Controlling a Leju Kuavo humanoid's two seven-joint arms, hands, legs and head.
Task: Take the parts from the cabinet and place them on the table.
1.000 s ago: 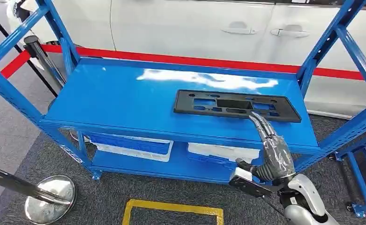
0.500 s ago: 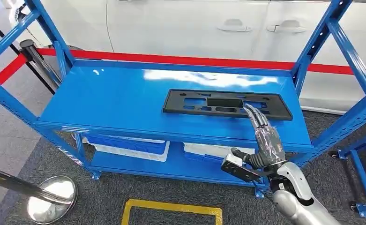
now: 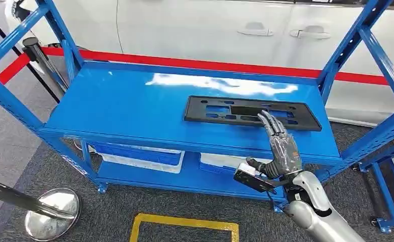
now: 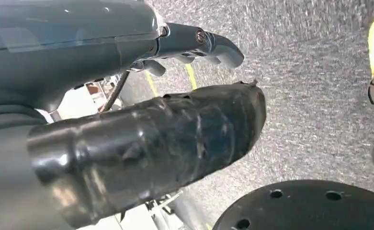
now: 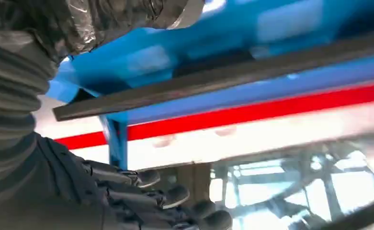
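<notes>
Black moulded plastic makes up the flat, rectangular slotted plate [image 3: 252,113] that is seen lying on the top shelf of the blue painted steel rack [image 3: 134,108], towards its right end and slightly askew to the front edge. It is a thin, matte frame pierced by several rectangular cut-outs, through which the glossy blue of the shelf can be seen. Laid flat like this, it offers little edge to be gripped from above, which may explain why the silver right hand [image 3: 280,146] is brought in low from the front of the shelf, palm down. Its dark fingers [image 3: 268,121] are held straight and slightly apart, with their tips over the near edge of the plate; whether the plate is actually touched cannot be told, and nothing is clasped. From the right wrist view the plate's thin edge [image 5: 213,86] is seen as a dark strip across the blue shelf.

On the lower shelf, blue and white plastic bins [image 3: 139,156] are stored.

The left hand [image 4: 141,143], wrapped in a glossy dark cover, is seen hanging above grey carpet; whether its fingers are spread or curled cannot be told.

The plate is judged not yet lifted, so the carry to the counter remains undone.
</notes>
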